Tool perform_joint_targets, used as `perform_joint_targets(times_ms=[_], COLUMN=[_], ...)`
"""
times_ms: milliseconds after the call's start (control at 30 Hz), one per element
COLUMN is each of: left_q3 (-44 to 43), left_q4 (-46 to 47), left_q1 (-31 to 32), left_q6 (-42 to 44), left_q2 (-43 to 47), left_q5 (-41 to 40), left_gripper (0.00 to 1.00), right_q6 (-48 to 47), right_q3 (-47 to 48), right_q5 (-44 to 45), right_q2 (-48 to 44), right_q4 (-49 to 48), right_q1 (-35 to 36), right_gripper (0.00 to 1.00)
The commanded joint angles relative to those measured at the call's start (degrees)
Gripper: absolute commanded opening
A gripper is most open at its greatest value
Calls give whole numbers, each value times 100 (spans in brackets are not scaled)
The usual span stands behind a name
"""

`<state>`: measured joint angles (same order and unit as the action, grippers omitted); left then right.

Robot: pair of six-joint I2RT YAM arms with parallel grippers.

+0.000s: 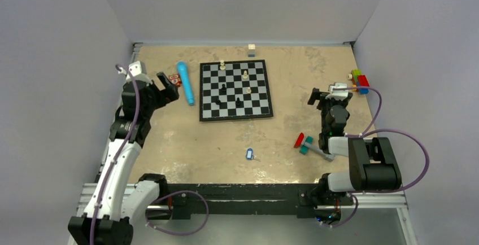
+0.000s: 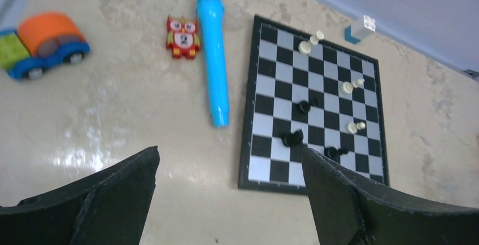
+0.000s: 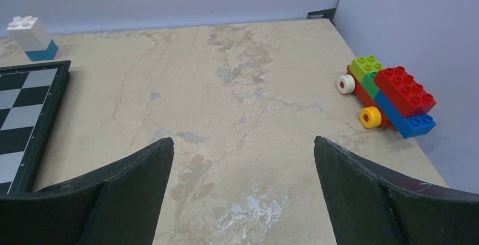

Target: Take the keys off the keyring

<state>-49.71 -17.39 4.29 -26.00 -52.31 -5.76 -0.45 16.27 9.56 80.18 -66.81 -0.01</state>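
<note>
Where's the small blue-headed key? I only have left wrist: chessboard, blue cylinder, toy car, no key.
Observer: The small key with the blue plastic head lies on the tan table, between the black-and-white chessboard and the arm bases.
Operator: Ring on it?
Observer: A small silvery bit sits right beside the head; ring or blade, cannot tell.
Operator: Right gripper?
Observer: The right gripper is open and empty, facing the bare back part of the table, well off from the key.
</note>
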Motion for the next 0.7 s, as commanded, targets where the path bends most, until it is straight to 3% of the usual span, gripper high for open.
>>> perform_joint_targets(times_ms=[0,67,133,233,333,433,533,567,667], left_q3=[-11,47,-45,-77,37,81,449,668,825], left_q4=[-2270,-2386,-2638,-3127,-3262,-3394,-3144,-2945,-2675], left_q1=[10,6,14,151,491,1003,1218,1294,1597], left_q6=[-1470,-1254,-1023,-871,-710,-744,-937,-1112,-1302], left_q2=[535,581,484,464,708,754,671,665,662], left_q5=[269,843,1455,1693,1869,1801,2128,2502,2579], left_gripper=[100,100,95,95,95,93,84,81,80], right_q6=[-159,-229,-154,241,2103,2353,2681,2959,3582], right_q3=[-11,-1,812,2738,4777,6750,6841,6547,5723], right_q5=[330,620,923,382,534,-1087,-1209,-1053,-2129], right_q2=[-170,-390,-857,-730,55,932,583,-70,-975], right_q4=[-285,-175,1749,4623,7181,9249,9803,10101,9791], right_q1=[261,373,540,547,440,231,474,704,722], right_gripper=[99,99,99,99,99,99,99,99,99])
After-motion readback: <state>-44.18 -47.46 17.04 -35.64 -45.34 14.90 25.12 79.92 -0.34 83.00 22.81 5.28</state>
